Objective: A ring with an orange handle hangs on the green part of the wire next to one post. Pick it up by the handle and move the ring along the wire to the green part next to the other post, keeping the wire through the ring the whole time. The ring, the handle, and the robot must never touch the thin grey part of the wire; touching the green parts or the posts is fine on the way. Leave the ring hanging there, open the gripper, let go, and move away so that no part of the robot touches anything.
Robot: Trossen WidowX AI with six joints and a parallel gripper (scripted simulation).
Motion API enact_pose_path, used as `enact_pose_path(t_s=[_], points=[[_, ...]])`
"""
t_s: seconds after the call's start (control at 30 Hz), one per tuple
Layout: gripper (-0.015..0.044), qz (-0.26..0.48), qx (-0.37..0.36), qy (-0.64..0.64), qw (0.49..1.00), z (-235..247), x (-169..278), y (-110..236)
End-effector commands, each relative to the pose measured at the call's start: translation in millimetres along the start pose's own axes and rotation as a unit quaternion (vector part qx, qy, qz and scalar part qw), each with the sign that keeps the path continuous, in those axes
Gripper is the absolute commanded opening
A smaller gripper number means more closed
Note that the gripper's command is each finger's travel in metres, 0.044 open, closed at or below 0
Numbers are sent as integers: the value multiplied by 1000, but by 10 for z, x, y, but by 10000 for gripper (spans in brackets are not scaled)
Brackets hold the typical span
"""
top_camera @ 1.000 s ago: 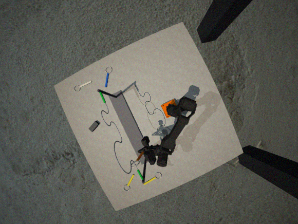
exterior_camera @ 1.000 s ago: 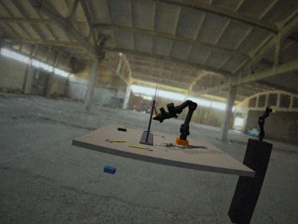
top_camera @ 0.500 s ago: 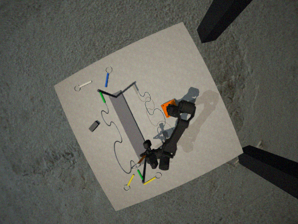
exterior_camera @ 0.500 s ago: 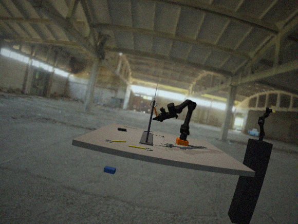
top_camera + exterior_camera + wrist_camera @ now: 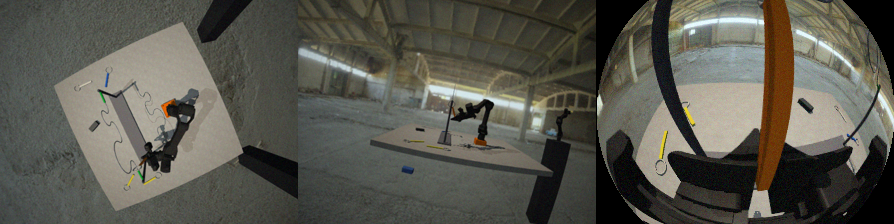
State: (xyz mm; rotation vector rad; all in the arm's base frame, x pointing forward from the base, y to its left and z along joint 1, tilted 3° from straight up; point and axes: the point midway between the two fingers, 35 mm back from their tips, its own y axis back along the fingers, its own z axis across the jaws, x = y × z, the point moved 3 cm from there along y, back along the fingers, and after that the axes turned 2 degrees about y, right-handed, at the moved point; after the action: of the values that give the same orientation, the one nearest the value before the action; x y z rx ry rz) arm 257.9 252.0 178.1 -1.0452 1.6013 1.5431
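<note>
The orange handle point(image 5: 143, 161) point(image 5: 453, 112) point(image 5: 778, 90) is between the closed fingers of my gripper point(image 5: 146, 156) point(image 5: 452, 118) point(image 5: 758, 132). It rises from them to the ring point(image 5: 448, 104), which is high by the top of the near post point(image 5: 144, 169) point(image 5: 448, 126) point(image 5: 671, 90). In the top view the ring is at the inner end of the near green part point(image 5: 140, 175), where the grey wire point(image 5: 114, 151) begins. Whether it touches the wire is too small to tell. The other green part point(image 5: 102, 97) is beside the far post point(image 5: 108, 93) point(image 5: 863, 125).
A grey base point(image 5: 129, 123) point(image 5: 445, 140) joins the posts. Two yellow ring tools point(image 5: 130, 180) point(image 5: 150, 180) lie by the near post. A blue one point(image 5: 107, 80) and a white one point(image 5: 85, 84) lie by the far post. A dark block point(image 5: 94, 126) point(image 5: 420, 129) point(image 5: 805, 105) lies beyond the wire.
</note>
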Motion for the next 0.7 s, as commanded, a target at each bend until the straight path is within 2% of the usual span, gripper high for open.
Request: enact_pose_path(t_s=[0.0, 0.67], points=[[-150, -4, -1, -5, 1000, 53, -40, 16], [-150, -5, -2, -6, 1000, 241, -47, 41]])
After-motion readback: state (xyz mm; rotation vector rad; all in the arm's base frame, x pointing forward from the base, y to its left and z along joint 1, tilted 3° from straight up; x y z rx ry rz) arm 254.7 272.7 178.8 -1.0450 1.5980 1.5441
